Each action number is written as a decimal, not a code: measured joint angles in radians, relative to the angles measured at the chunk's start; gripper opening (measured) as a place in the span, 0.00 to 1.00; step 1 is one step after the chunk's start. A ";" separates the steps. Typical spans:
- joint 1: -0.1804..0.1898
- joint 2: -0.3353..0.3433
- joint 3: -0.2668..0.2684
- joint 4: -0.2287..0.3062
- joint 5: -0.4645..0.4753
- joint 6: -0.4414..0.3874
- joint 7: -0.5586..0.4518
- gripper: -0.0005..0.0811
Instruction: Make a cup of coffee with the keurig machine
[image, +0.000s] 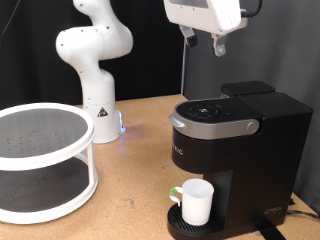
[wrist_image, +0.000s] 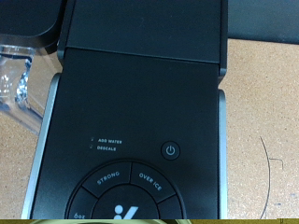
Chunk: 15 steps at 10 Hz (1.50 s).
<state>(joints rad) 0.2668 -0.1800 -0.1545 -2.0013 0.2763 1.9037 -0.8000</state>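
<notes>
Scene: a wooden bench (image: 135, 150) against a black backdrop, seen from outside the arm and from a camera on the hand.

Coffee machine: the boxy black coffee machine (image: 235, 160) stands at the bench edge on the exterior view's right, towards the bottom corner. Its lid is down, with a grey-silver band around the round head.

Machine top, wrist view: the camera looks straight down on the machine's black lid (wrist_image: 140, 103). A round power button (wrist_image: 169, 149) sits to the right of small labels reading "ADD WATER" and "DESCALE". Curved buttons marked "STRONG" (wrist_image: 108, 177) and "OVER ICE" (wrist_image: 150, 182) ring a dial near the picture's edge. The clear water tank (wrist_image: 19, 89) shows beside the lid.

Cup: the small white cup (image: 195, 202) stands upright on the machine's round drip base, under the brew head, with its handle towards the exterior view's left.

Gripper: the gripper (image: 203, 42) hangs from the white hand in the air above the machine, well apart from the lid and touching nothing. Two dark fingers point down with a gap between them, and nothing is held. How wide the gap is I cannot tell clearly; the fingers do not show in the wrist view.

Arm: the white arm base (image: 95, 65) stands near the bench's far edge.

Rack: a white round two-tier rack (image: 38, 160) sits at the bench edge on the exterior view's left.
</notes>
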 joint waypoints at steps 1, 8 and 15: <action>0.000 0.001 0.000 -0.004 -0.004 0.000 0.003 0.99; 0.000 0.049 0.013 -0.111 -0.072 0.179 0.017 0.99; 0.021 0.054 0.020 -0.209 -0.051 0.327 -0.041 0.21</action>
<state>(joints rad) 0.2878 -0.1256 -0.1345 -2.2101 0.2258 2.2309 -0.8406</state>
